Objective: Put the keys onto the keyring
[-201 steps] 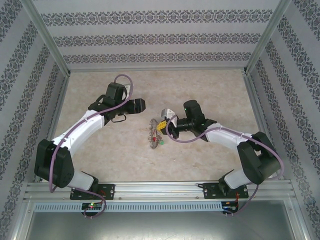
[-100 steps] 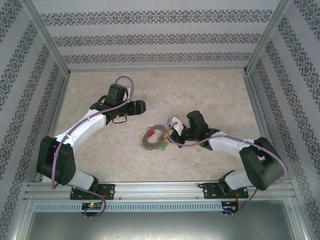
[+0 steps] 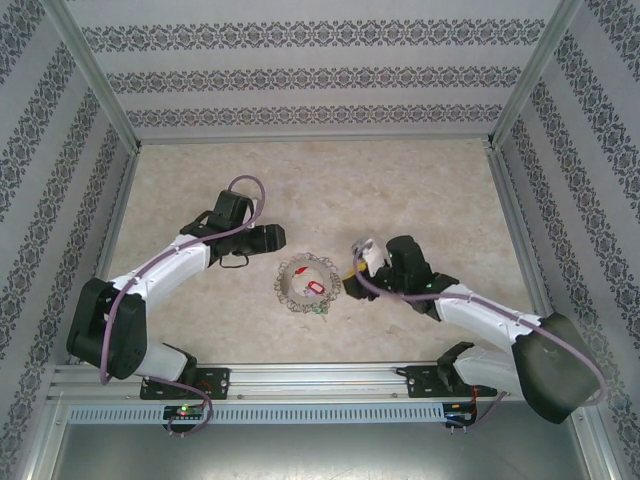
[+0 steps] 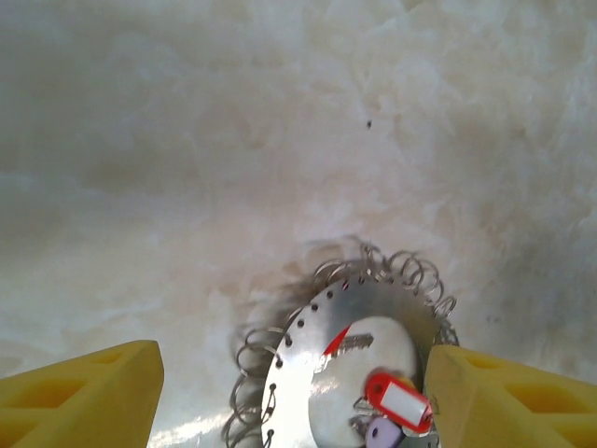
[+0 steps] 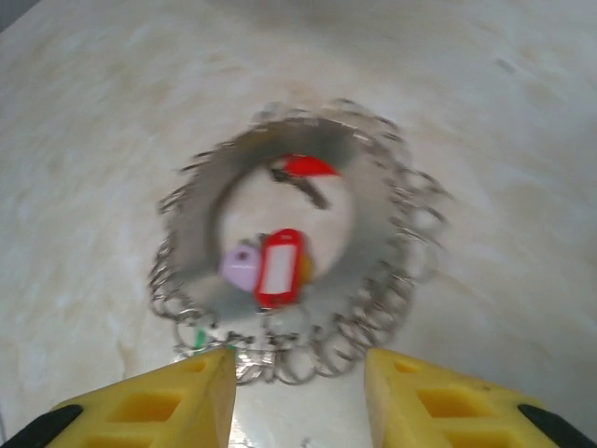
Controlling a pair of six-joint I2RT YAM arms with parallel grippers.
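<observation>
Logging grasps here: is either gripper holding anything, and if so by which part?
Nothing is held. The keyring lies flat on the table; the left gripper and the right gripper both stand open, neither gripping it.

On my right wrist feed the large round grey metal keyring is smeared by blur; my left wrist feed crops its lower part and the small lilac-headed key.

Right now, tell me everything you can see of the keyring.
The keyring is a flat grey metal hoop, its band pierced with small holes and fringed all round with silvery wire links. It lies flat on the marbled table, between the two arms. A red-tagged key, a lilac one and a red-headed key sit within its opening. The right pincer hovers open at its edge, gripping nothing.
</observation>
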